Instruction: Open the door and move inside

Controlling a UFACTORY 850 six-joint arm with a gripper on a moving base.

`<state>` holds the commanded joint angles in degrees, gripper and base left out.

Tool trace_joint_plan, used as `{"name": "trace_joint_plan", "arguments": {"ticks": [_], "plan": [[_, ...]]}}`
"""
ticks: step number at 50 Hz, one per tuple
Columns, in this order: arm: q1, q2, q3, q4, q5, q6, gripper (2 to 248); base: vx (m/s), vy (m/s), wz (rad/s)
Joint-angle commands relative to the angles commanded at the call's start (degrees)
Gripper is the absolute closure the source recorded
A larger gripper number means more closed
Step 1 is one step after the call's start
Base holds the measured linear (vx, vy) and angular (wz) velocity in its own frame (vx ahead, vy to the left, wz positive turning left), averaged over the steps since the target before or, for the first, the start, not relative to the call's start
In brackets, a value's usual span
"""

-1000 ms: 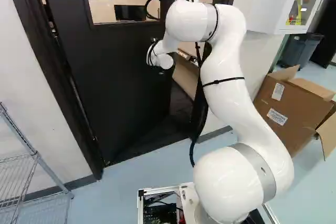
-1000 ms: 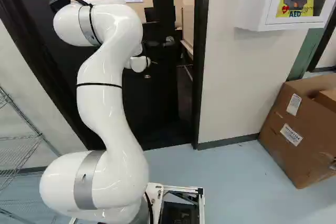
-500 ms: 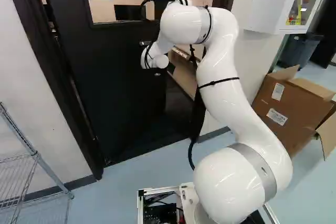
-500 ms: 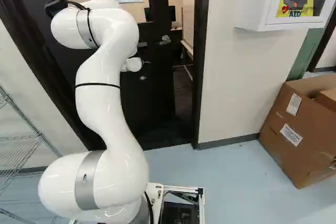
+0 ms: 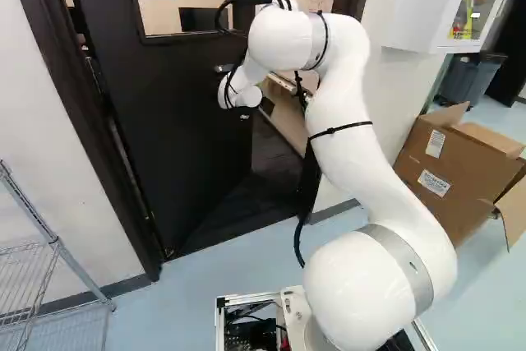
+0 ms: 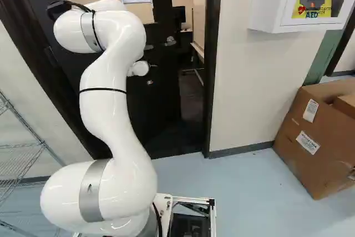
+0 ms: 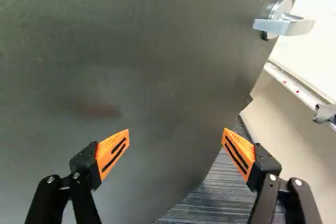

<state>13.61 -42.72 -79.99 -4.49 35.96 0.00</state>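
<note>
The black door (image 5: 177,129) stands ajar, swung inward, with a dark floor gap beside its free edge. Its silver lever handle (image 6: 170,41) shows just past the arm's wrist in the right base view. Both base views hide the gripper behind that white wrist, which is close to the door. In the wrist view the gripper (image 7: 175,134) is open, its orange-padded fingers wide apart with nothing held. The door face (image 7: 131,61) spreads ahead of it, and the lever handle (image 7: 283,24) lies off beyond one finger. Contact with the door cannot be told.
Dark frame posts (image 6: 212,65) edge the doorway. Inside are a ledge (image 5: 283,117) and a monitor (image 5: 203,19). A wire rack (image 5: 37,269) stands left of the door; a white wall cabinet (image 6: 269,4) and an open cardboard box (image 6: 313,137) are to the right.
The door has swung further inward and the gap at its free edge is wider. My arm's upper part and wrist have shifted slightly left with it. The base has not moved.
</note>
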Motion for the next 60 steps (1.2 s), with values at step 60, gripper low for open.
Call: {"name": "trace_joint_plan", "arguments": {"ticks": [60], "plan": [[-1.6, 16.8, 22.5, 0.0, 0.0, 0.0, 3, 0.0, 0.0, 0.0]]}}
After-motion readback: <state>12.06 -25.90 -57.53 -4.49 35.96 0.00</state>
